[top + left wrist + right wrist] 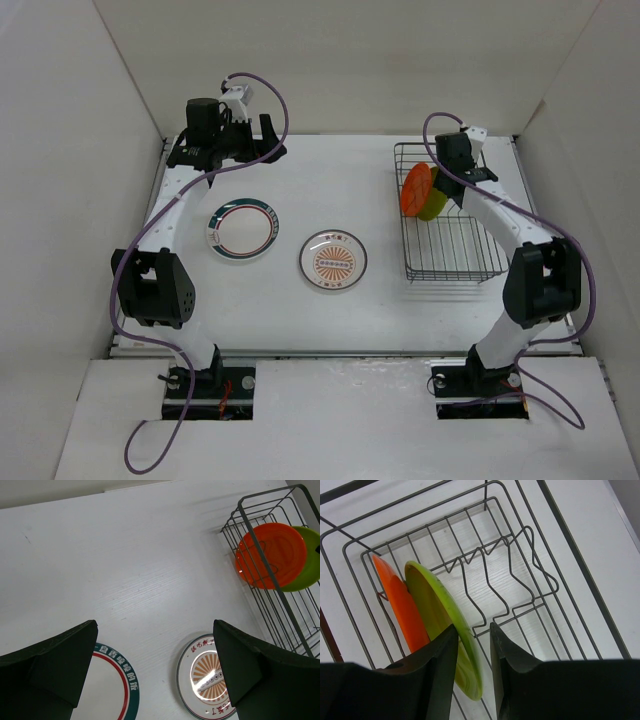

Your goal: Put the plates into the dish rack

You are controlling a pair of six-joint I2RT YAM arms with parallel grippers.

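The right claw (472,630) is open just a little. The edge of the green plate (437,605) sits in the gap, and one finger is clear of it. That plate stands on its edge in the rack (535,575), just beside the orange plate (400,605). The left claw (155,630) is spread wide and holds nothing. Under it, the ringed plate (112,685) and the sun plate (200,680) lie flat on the table (125,555).

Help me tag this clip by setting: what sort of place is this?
Probably a robot test bench: plain white walls box in a white tabletop, with a white-and-black left robot arm and right robot arm bolted at its near edge.
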